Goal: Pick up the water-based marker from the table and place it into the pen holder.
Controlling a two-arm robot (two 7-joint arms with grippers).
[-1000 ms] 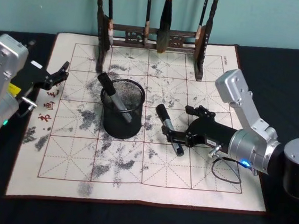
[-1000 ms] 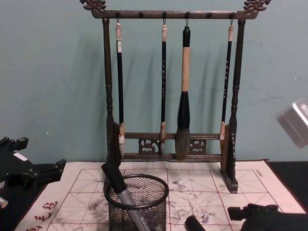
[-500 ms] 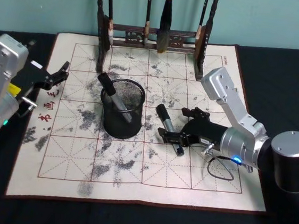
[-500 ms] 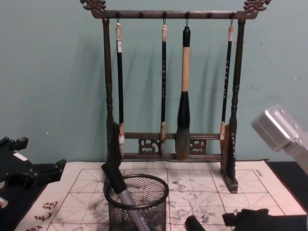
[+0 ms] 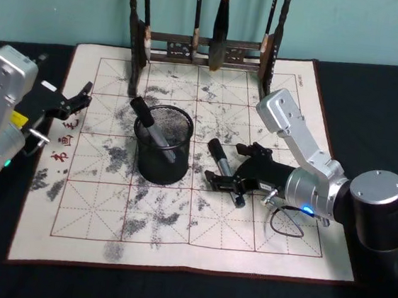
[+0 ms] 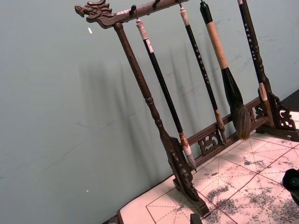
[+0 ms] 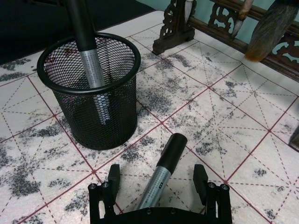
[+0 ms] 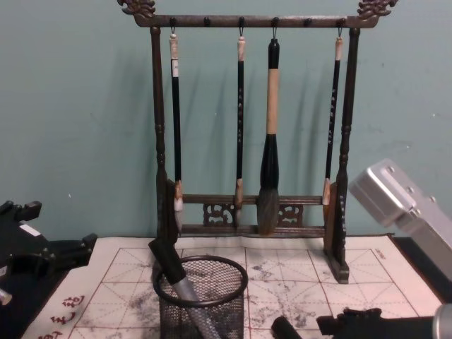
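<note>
1. While the left gripper (image 5: 83, 96) idles at the calligraphy mat's (image 5: 198, 227) left edge, the mesh pen holder (image 5: 156, 164) stands mid-mat
2. Right gripper (image 7: 156, 176), wide open and empty, straddles its target
3. Water-based marker (image 5: 220, 160) lies just beside the holder; best clamp its grey barrel squarely

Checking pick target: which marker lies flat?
The marker lying on the mat inside the open right hand, beside the pen holder; the other marker leans inside it.
</note>
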